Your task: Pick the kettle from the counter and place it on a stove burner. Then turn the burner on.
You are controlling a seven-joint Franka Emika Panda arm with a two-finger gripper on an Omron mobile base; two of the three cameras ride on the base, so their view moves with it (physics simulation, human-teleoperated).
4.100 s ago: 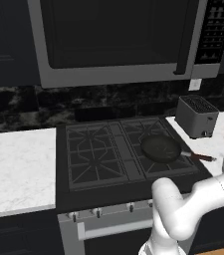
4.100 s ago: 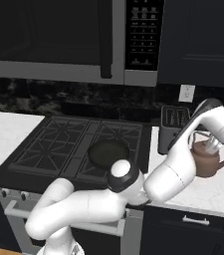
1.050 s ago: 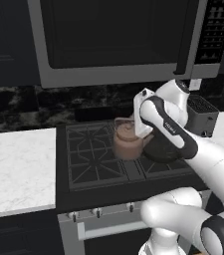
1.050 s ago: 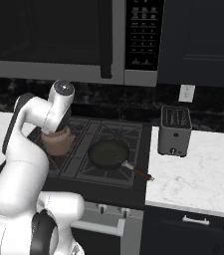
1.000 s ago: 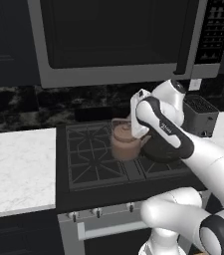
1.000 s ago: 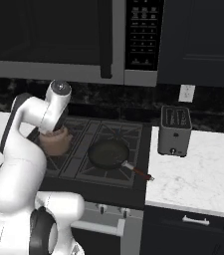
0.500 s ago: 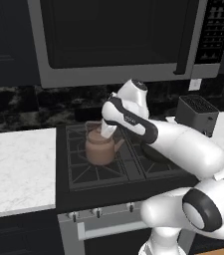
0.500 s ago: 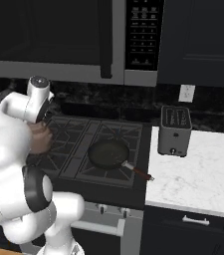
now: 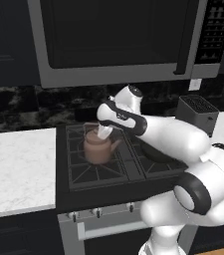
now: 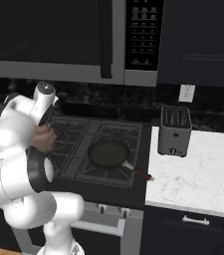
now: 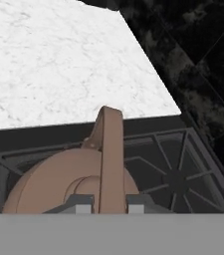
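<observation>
Clamped on the thin arched handle of the kettle, the gripper is holding it over the left half of the black cooktop, with the fingertips pressing either side of the handle. From the left base view the kettle is hanging above the front-left stove burner; whether it is touching the grate I cannot tell. In the right base view the arm is hiding most of the kettle. The frying pan is sitting on the right side of the cooktop, its handle pointing toward the counter, where the toaster is standing.
</observation>
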